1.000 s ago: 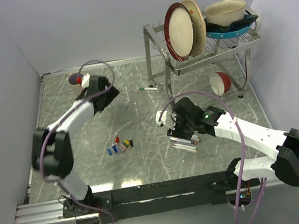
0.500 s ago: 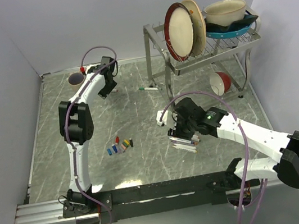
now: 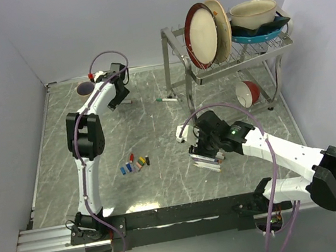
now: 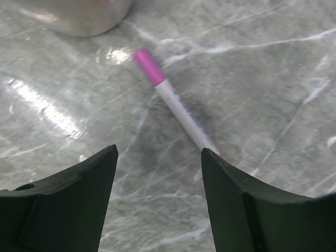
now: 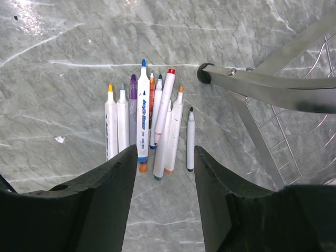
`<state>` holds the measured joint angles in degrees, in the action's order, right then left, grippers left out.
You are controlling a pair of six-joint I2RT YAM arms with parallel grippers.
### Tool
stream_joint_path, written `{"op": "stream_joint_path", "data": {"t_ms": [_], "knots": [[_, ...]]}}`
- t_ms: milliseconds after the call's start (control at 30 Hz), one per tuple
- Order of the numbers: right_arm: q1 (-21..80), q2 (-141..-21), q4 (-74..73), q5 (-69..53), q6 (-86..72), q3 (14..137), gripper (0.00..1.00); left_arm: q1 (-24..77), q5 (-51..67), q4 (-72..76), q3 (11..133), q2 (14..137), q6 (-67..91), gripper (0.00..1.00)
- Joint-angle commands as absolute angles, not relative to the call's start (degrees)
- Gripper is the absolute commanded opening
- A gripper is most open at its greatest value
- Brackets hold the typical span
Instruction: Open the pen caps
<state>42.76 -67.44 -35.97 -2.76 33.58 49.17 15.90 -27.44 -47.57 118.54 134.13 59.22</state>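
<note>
Left gripper, the farther arm, jaws apart and empty, hovers over 1 pen on the table. Its pink cap lies at 12 o'clock and the barrel runs toward 5 o'clock. Right gripper, also released, hangs over uncapped pens.

The marble table lies open on both sides of the pink-capped pen, giving room to the left gripper, whose jaws are apart. A bowl stands near, beyond the cap end. The right gripper, jaws apart over the uncapped pens, has the dish rack's leg near one side, perhaps crowding it; the loose pen caps lie well apart
</note>
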Motion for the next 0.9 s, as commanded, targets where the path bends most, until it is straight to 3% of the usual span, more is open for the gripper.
{"op": "stream_joint_path", "data": {"t_ms": [0, 267, 567, 867], "knots": [[43.2, -67.5, -33.8, -1.8, 33.9, 48.8, 0.55, 14.9, -25.0, -42.8, 121.1, 136.0, 57.7, 0.69], [43.2, -67.7, -33.6, -1.1, 34.2, 48.5, 0.55, 14.2, -23.8, -45.3, 127.8, 141.6, 58.3, 0.60], [44.0, -67.8, -33.2, -0.6, 34.5, 48.2, 0.55, 13.0, -21.9, -49.7, 129.1, 144.9, 55.1, 0.42], [44.4, -65.6, -33.1, -2.2, 35.3, 47.9, 0.55, 13.0, -16.6, -47.1, 111.1, 137.1, 43.4, 0.05]]}}
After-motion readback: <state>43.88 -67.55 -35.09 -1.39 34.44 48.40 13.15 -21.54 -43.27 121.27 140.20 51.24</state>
